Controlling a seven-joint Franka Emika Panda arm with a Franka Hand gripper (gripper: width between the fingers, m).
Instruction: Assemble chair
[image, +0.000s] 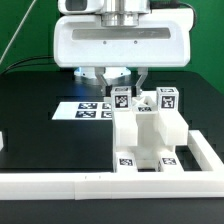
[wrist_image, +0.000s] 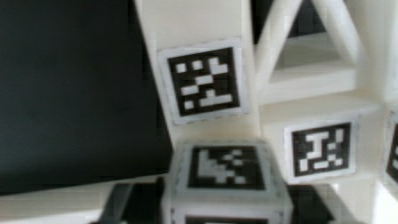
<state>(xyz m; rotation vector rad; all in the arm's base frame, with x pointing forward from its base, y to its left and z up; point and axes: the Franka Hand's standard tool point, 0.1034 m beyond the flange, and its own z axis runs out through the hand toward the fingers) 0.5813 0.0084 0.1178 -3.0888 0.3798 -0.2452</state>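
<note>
Here the end effector (image: 127, 84) sits over the chair (image: 148, 130) beside the border rail (image: 110, 183); its grip is unclear.

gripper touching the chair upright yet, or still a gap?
Cannot tell. In the exterior view the gripper sits right above the chair, contact area too small; the wrist view shows tagged chair parts close up.

Open black desk (image: 35, 110) across the exterior view's left, free for passing. Blocked on the right by the chair (image: 148, 135), hemmed in front by the border rail (image: 90, 184).
</note>
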